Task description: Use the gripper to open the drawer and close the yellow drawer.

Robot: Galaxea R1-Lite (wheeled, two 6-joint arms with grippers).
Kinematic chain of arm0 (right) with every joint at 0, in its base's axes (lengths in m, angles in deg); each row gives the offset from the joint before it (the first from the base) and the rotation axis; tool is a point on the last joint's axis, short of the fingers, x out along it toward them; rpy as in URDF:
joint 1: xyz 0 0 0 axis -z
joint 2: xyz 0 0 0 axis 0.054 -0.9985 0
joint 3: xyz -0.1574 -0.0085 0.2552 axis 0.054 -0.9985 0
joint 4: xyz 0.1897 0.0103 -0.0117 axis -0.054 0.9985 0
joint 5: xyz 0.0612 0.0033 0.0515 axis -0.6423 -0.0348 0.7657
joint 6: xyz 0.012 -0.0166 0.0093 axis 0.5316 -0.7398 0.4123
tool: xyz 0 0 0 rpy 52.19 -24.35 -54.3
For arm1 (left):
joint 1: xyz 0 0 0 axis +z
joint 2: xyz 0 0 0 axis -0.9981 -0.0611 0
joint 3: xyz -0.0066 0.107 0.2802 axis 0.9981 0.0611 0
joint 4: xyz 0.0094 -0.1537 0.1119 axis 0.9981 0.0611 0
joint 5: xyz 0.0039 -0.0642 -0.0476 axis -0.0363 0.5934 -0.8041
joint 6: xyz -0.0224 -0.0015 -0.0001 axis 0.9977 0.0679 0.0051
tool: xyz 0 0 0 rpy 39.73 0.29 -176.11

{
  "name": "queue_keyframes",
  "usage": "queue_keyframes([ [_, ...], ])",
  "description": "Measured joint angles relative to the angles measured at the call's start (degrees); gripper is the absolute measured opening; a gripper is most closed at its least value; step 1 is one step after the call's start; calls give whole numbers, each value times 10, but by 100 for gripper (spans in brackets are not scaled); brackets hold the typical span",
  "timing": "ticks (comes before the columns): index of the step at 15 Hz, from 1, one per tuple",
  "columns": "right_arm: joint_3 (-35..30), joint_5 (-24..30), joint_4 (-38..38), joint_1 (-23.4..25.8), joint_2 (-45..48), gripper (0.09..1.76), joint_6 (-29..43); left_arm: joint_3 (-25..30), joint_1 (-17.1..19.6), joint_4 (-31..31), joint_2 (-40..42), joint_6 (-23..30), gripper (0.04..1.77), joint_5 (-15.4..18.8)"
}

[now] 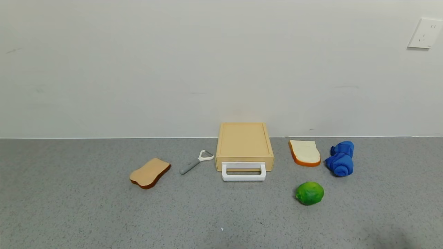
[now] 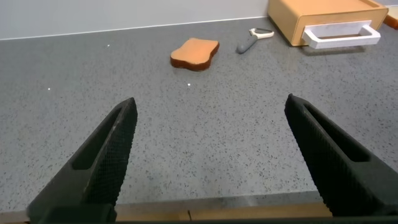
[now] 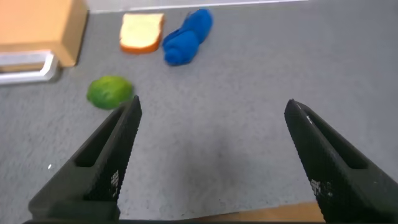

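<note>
From your head camera, the yellow drawer (image 1: pixel 244 145) sits at centre frame against the white wall, its tray pushed in and its white loop handle (image 1: pixel 244 172) facing you on the grey speckled counter (image 1: pixel 69 207). Left of it lie a grey-handled peeler (image 1: pixel 196 162) and, farther left, a tan bread slice (image 1: pixel 150 173). To its right you see a white bread slice (image 1: pixel 305 152) with an orange crust, a rolled blue cloth (image 1: pixel 341 158) just beside that, and a green lime (image 1: pixel 309 193) lower in the frame. A wall socket (image 1: pixel 424 33) shows at upper right. Neither arm appears here.

On your left wrist camera, the left gripper (image 2: pixel 211 158) fills the lower frame, its two black fingers (image 2: pixel 106 155) spread wide over bare counter, holding nothing. The drawer occupies the upper right corner, the peeler and tan slice to its left, all well apart from the fingers.

On your right wrist camera, the right gripper (image 3: pixel 211 158) likewise stands released, fingers (image 3: pixel 112 155) parted and empty. The drawer shows at upper left, the lime just above the left finger, the white slice and blue cloth at top centre.
</note>
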Motion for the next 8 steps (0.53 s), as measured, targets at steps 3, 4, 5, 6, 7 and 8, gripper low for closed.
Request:
queue_keyframes([
  [3,4,0,29,71,77,170,-3,0,0,0,0,0,172,0],
  [4,4,0,34,100,100,170,-5,0,0,0,0,0,172,0],
  [5,3,2,37,124,120,170,-8,0,0,0,0,0,172,0],
  [6,-2,10,38,139,141,170,-12,0,0,0,0,0,172,0],
  [7,-7,27,38,145,163,170,-20,0,0,0,0,0,172,0],
  [8,-16,51,38,147,187,170,-29,0,0,0,0,0,172,0],
])
